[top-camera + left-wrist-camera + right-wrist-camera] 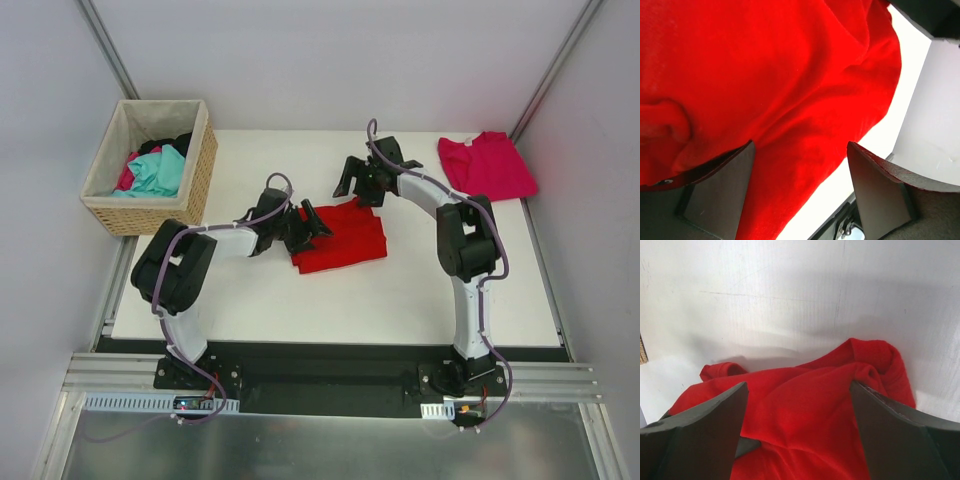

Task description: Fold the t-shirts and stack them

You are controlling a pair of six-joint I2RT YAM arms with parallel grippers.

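The bright red t-shirt (341, 239) lies folded into a rough rectangle in the middle of the table. My left gripper (310, 226) is at its left edge, jaws open. In the left wrist view the red t-shirt (780, 85) fills the picture and spans the gap of the left gripper (800, 150); its edge slants down across the gap from the right finger's tip. My right gripper (360, 190) hangs open over the shirt's back edge, and the red t-shirt (805, 405) bunches between the fingers of the right gripper (797, 390). The magenta-pink t-shirt (487, 165) lies folded at the back right corner.
A wicker basket (199, 178) lined with white cloth stands off the table's back left corner and holds teal, pink and dark garments. The white table (330, 305) ends at a black rail along the near edge. Grey walls close in on both sides.
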